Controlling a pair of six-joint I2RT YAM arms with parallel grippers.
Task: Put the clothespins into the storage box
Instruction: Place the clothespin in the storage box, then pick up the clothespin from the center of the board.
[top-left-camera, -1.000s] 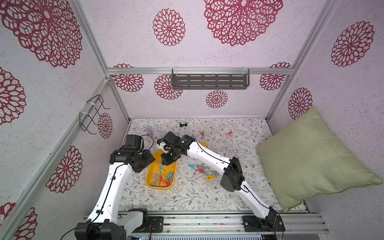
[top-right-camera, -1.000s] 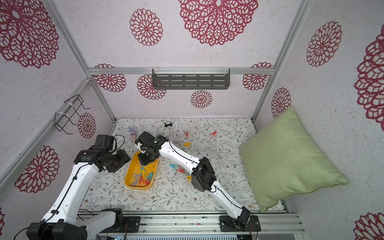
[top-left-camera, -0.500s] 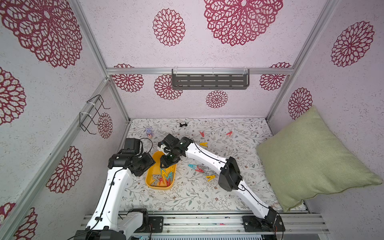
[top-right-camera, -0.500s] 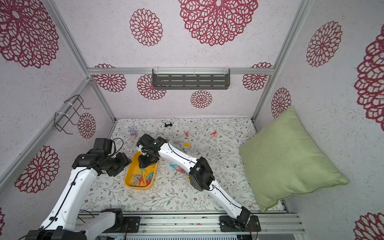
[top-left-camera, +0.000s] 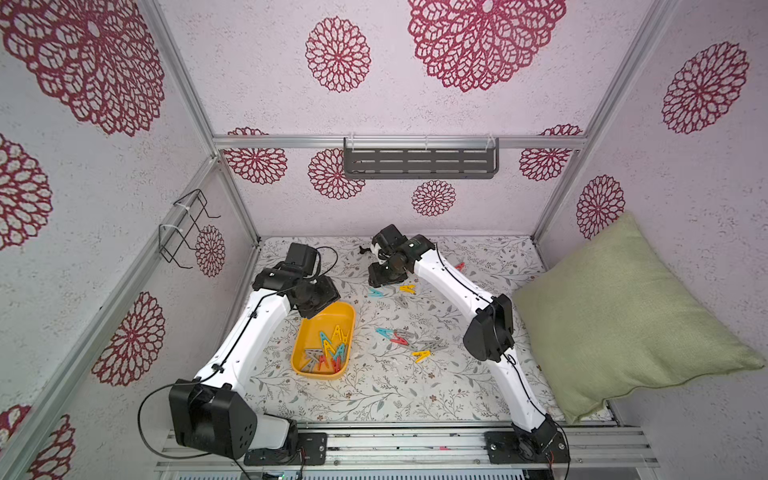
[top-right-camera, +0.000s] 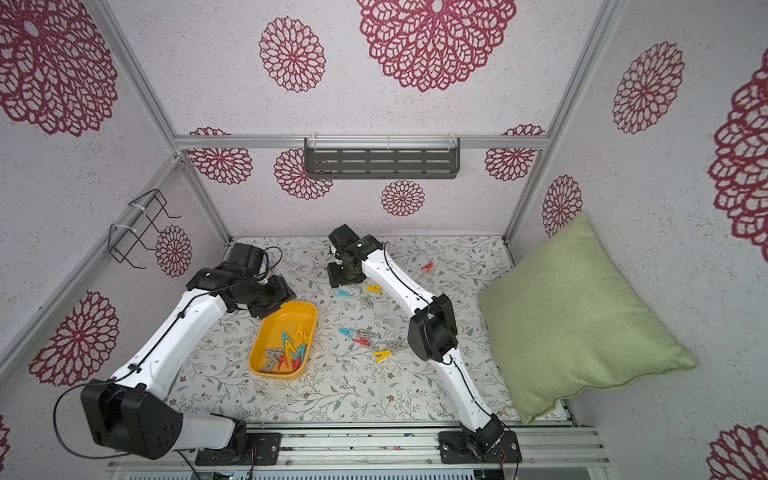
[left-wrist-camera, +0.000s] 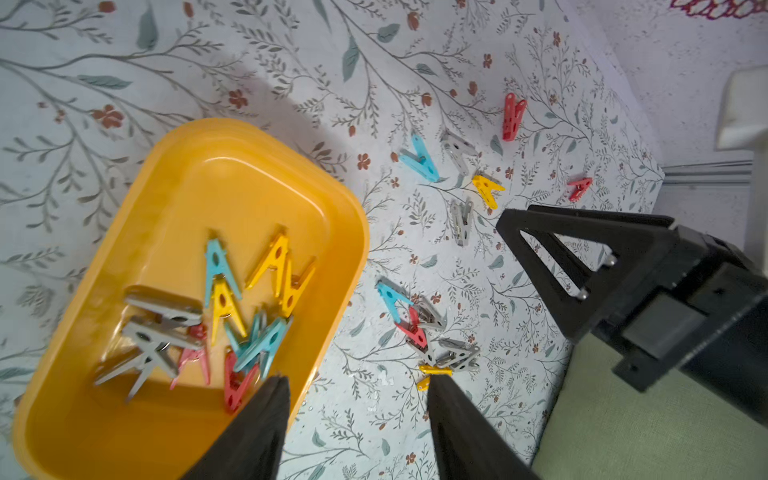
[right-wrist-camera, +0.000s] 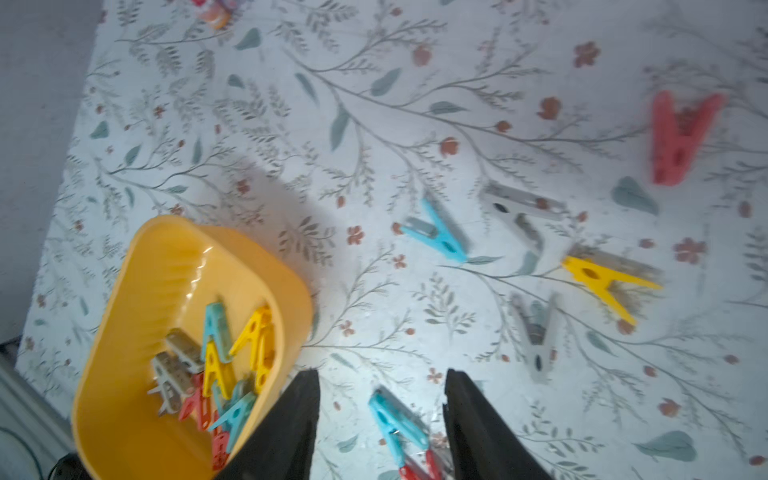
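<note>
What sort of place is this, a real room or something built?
Most likely a robot test booth dressed like a home: flowered panels held in a bare metal frame, two robot arms bolted to a front rail, and a green cushion on the floral tabletop.

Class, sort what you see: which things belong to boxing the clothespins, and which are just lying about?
Part of the job:
loose clothespins
boxed clothespins
yellow storage box

Just lying about:
green cushion
grey wall shelf

Glossy white arm links (top-left-camera: 253, 332), bulky black motor housings (top-left-camera: 210, 419), thin black cables (top-left-camera: 139, 419) (one loops beside the silver base rail (top-left-camera: 415, 436)), black triangular screw-studded gripper fingers (left-wrist-camera: 640, 249).
</note>
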